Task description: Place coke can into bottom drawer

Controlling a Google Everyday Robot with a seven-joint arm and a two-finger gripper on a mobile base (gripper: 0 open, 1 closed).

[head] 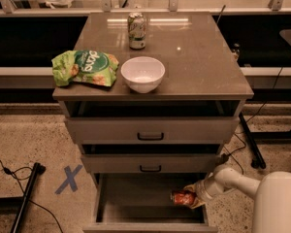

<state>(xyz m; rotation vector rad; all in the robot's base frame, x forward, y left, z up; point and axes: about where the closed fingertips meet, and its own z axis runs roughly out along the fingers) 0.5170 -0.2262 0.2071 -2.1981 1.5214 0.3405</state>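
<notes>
My gripper [192, 198] is low in the frame, right of centre, reaching in from the right over the open bottom drawer [131, 194]. It is opening to release the coke can [181, 197], which lies on its side with one end pointing left, at the right side of the drawer. I cannot tell whether the can rests on the drawer floor or hangs just above it. My pale arm [233, 178] runs off toward the lower right corner.

Above the bottom drawer, the middle drawer [184, 163] and the top drawer [194, 129] each stand partly pulled out, with black handles at their centres. On the cabinet top [203, 57], a green chip bag [85, 68] lies at the left front edge. A white bowl [142, 74] sits just beside it, and a green-and-silver can [137, 30] stands upright further back. A blue tape X [68, 179] marks the speckled floor at lower left.
</notes>
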